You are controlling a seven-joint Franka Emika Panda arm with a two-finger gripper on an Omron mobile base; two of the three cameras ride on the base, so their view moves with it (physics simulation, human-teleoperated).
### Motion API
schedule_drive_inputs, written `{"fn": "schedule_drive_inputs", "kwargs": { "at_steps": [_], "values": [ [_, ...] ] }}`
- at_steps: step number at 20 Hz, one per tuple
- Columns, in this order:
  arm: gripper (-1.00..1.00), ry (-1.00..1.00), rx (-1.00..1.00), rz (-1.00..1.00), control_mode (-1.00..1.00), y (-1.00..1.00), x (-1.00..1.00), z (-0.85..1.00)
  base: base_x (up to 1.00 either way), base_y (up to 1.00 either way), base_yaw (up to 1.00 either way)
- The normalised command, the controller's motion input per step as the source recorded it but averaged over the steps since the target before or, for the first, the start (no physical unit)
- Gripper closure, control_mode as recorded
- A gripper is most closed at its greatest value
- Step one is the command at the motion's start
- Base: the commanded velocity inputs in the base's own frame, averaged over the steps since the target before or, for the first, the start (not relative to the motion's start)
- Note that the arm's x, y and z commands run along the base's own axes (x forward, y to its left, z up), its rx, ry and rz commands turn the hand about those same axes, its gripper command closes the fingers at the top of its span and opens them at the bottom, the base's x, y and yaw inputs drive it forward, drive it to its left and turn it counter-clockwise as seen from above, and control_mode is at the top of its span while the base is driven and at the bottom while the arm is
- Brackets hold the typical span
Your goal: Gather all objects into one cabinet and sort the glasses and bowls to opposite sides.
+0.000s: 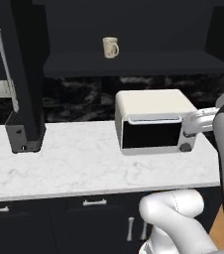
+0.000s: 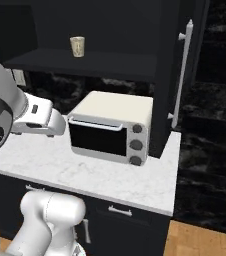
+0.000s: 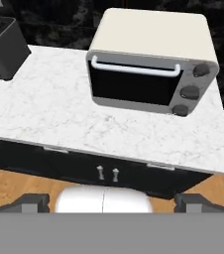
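Dark cabinet shelf point(image 1: 134, 63) carries one upright cup point(image 1: 110, 47), handle toward right; fingers point(image 3: 32, 202) spread apart, empty.

A cream toaster oven point(image 1: 154, 121) sits on the marble counter point(image 1: 74, 158) (beside a black toaster point(image 3: 0, 39)).

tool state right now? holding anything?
Tool: open, jaws spread wide, holding nothing; it looks down on the marble counter and toaster oven.
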Motion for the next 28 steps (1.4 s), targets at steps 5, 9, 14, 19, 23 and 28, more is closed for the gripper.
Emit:
{"fn": "schedule_drive_inputs", "kwargs": {
  "at_steps": [5, 9, 14, 19, 23, 28],
  "values": [
    [-1.0, 0.0, 0.0, 0.0, 1.0, 0.0, 0.0, 0.0, 0.63, 0.11, -0.09],
    [-1.0, 0.0, 0.0, 0.0, 1.0, 0.0, 0.0, 0.0, 0.33, 0.43, -0.23],
    [-1.0, 0.0, 0.0, 0.0, 1.0, 0.0, 0.0, 0.0, 0.11, 0.54, -0.17],
    [-1.0, 0.0, 0.0, 0.0, 1.0, 0.0, 0.0, 0.0, 0.23, 0.36, -0.03],
    [-1.0, 0.0, 0.0, 0.0, 1.0, 0.0, 0.0, 0.0, 0.39, -0.04, 0.0],
    [-1.0, -0.13, 0.0, 0.0, -1.0, 0.0, 0.0, 0.18, 0.1, 0.0, 0.0]
  ]
}}
